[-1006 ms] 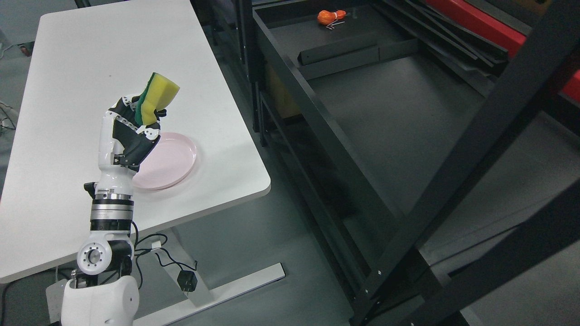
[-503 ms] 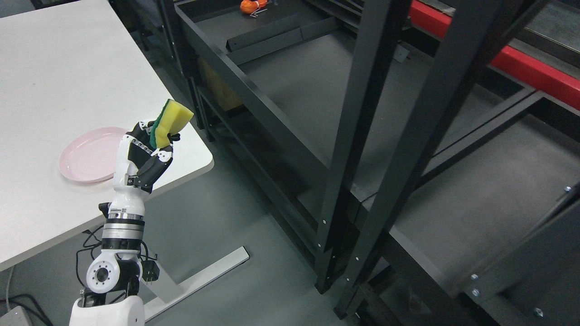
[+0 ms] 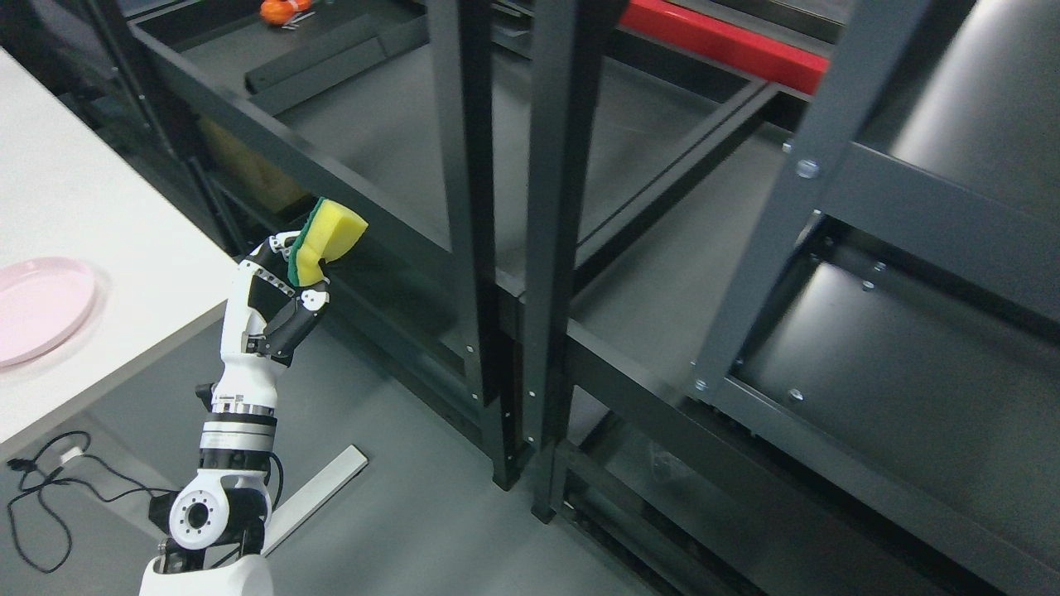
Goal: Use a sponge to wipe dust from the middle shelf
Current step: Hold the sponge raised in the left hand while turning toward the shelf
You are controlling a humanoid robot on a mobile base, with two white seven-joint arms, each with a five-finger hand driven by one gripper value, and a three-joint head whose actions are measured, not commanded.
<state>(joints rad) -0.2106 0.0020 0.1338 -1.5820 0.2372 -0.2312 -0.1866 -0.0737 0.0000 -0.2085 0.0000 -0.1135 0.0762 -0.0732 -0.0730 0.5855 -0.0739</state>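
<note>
The left robot hand (image 3: 277,302) is raised at lower left, fingers curled tight around a yellow sponge (image 3: 329,237) with a green scrub side, holding it up in the air in front of the near edge of the dark metal shelf (image 3: 397,141). To its left sits the white tabletop (image 3: 74,207) with a pink plate (image 3: 37,306) on it, well apart from the sponge. At the far end of the shelf lies a small orange object (image 3: 280,10), and a black cable (image 3: 50,488) trails on the floor at lower left.
</note>
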